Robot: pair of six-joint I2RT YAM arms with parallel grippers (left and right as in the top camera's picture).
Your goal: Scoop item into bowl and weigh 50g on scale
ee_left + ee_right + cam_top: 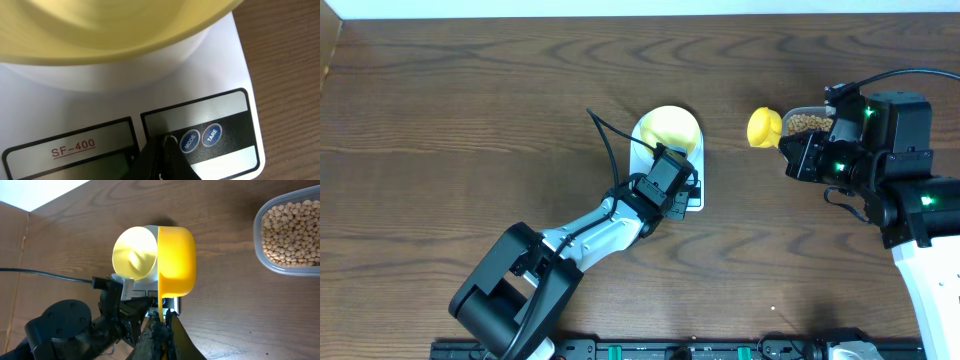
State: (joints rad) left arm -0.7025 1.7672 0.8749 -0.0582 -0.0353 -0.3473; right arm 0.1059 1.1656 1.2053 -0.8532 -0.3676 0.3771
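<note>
The pale yellow-green bowl [668, 130] [100, 30] [134, 257] stands on the white scale [694, 190] [220, 65]. My left gripper [672, 192] [165, 146] is shut and holds nothing. Its tip rests on the scale's dark panel, just left of the MODE button [189, 141]. My right gripper [790, 150] [161, 316] is shut on the thin handle of a yellow scoop [764, 127] [176, 260], held in the air right of the scale. The scoop's inside is hidden. The tan beans [810, 123] [292, 227] lie in a clear tub by the right arm.
The clear tub's rim [260, 255] sits on the wooden table to the right of the scoop. A TARE button [213, 134] is beside MODE. The left arm's black cable [610, 140] arcs past the bowl's left side.
</note>
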